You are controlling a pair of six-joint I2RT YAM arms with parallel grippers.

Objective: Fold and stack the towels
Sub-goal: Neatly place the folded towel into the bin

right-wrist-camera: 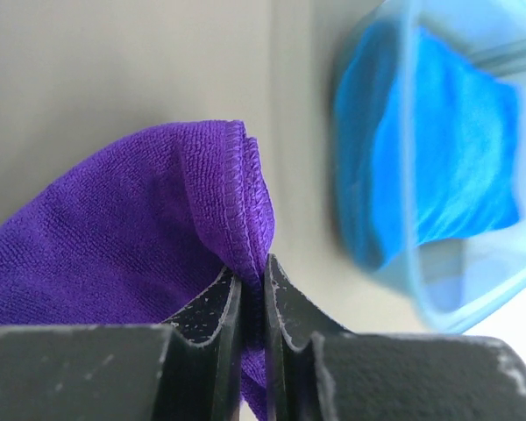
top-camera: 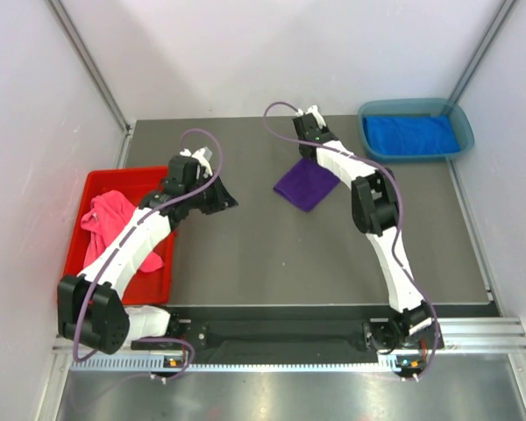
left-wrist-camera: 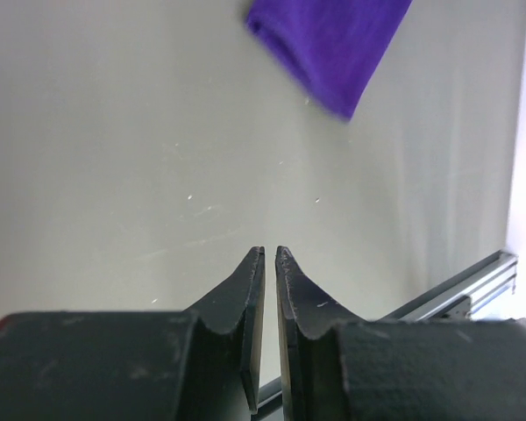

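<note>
Purple towel sits on the counter toward its far edge, with the right gripper pinching its hemmed corner. It's probably soft, light and floppy, so grab corners. Left gripper is nearly closed and empty.

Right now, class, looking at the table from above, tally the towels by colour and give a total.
Pink towel: 1
Purple towel: 1
Blue towel: 1
Total: 3
</note>
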